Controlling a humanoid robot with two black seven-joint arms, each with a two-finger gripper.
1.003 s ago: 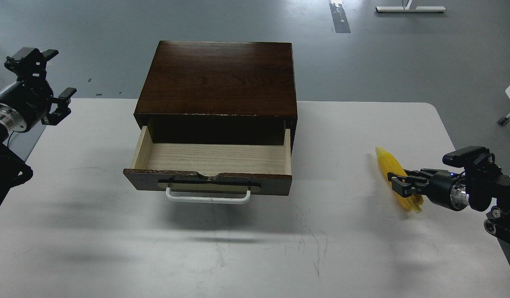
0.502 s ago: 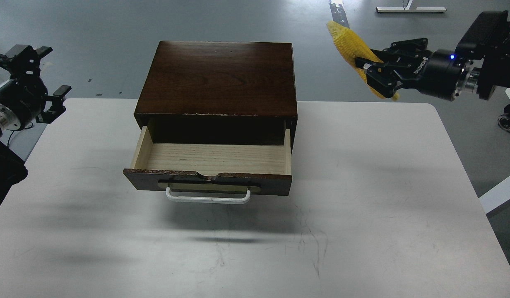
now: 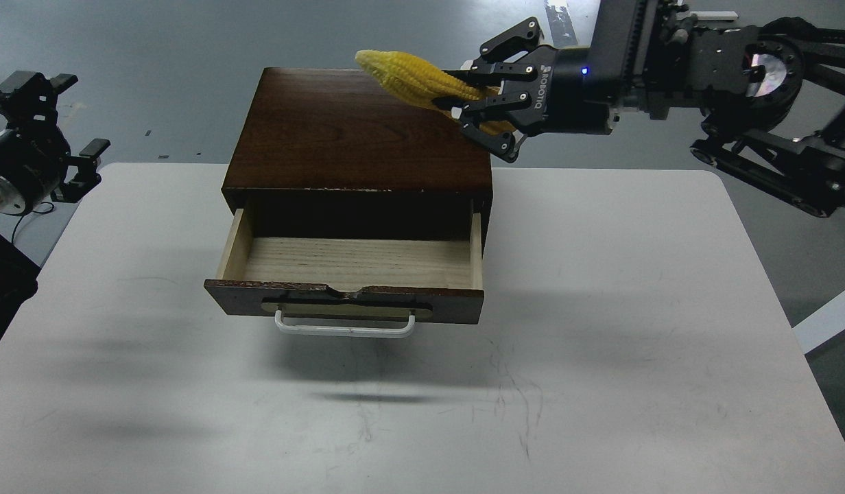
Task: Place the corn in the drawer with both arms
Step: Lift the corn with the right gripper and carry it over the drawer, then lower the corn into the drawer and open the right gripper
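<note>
Gripping the bright yellow, tapered toy corn cob (image 3: 422, 77) near its thick end, the black right gripper (image 3: 479, 103) is holding it in the air above the rear right part of the dark brown wooden cabinet (image 3: 361, 130), tip pointing left. Out at the left edge the black left gripper (image 3: 49, 134) is hanging clear of the white table (image 3: 601, 329) with its fingers apart and nothing between them. Judging by this, the pale-wood-lined drawer (image 3: 347, 264) with its white bar handle (image 3: 345, 327) is already standing open and empty, so lowering the cob in, releasing it and probably pushing the drawer shut are remaining.
</note>
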